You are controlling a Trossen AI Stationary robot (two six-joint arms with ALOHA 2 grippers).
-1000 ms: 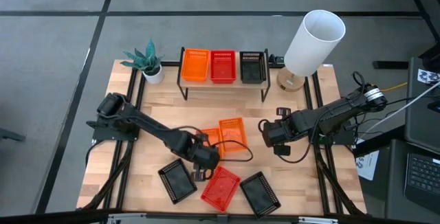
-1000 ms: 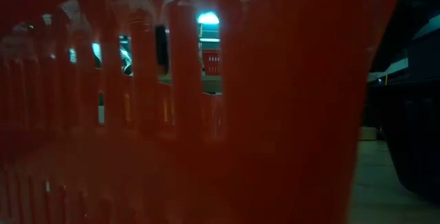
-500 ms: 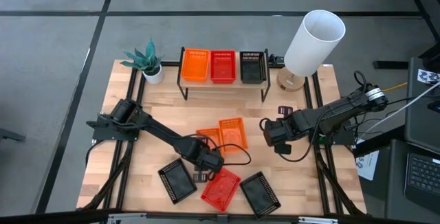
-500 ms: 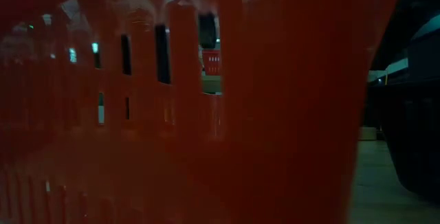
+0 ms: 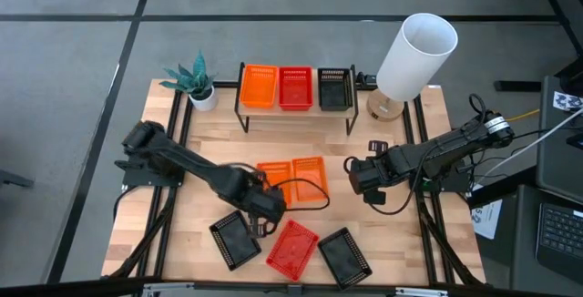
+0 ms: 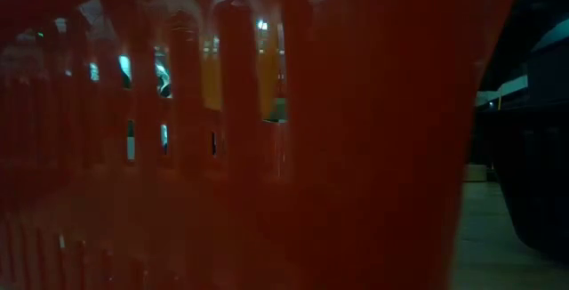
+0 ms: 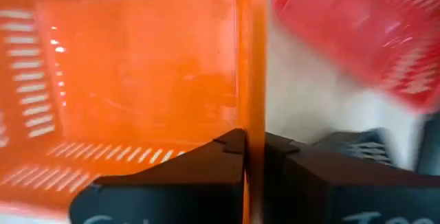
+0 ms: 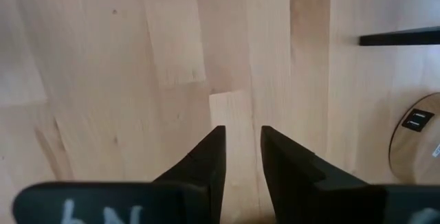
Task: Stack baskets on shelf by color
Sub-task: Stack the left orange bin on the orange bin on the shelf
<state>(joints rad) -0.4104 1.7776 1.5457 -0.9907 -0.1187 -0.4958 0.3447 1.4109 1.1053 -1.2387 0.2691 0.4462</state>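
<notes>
**Orange basket pinched by its rim, mid-table**

Right now my left gripper (image 7: pixel 249 148) is closed on the thin side wall of an orange basket (image 5: pixel 278 184), one finger inside the tray and one outside, as the left wrist view shows. That basket sits near the middle of the table (image 5: pixel 401 242), just beside a second orange basket (image 5: pixel 309 177); from above I cannot tell whether it is lifted or resting on the wood.

I judge these trays to be very light, thin, slightly flexible mesh plastic. The wall is the sensible place to hold, though on a short end the tray may not hang level; a hard squeeze could bow the rim, and the smooth plastic may slip if the tray tilts.

On the shelf (image 5: pixel 296 115) an orange, a red and a black basket already stand side by side, so the orange stack (image 5: pixel 259 87) at its left end is where this one belongs. A red basket (image 5: pixel 292 248) and two black ones (image 5: pixel 235 240) (image 5: pixel 345 255) lie along the near edge.

My right gripper (image 8: pixel 240 148) waits on the right side above bare wood, fingers narrowly parted and holding nothing. A lamp (image 5: pixel 412 53) and a potted plant (image 5: pixel 194 80) flank the shelf.
</notes>
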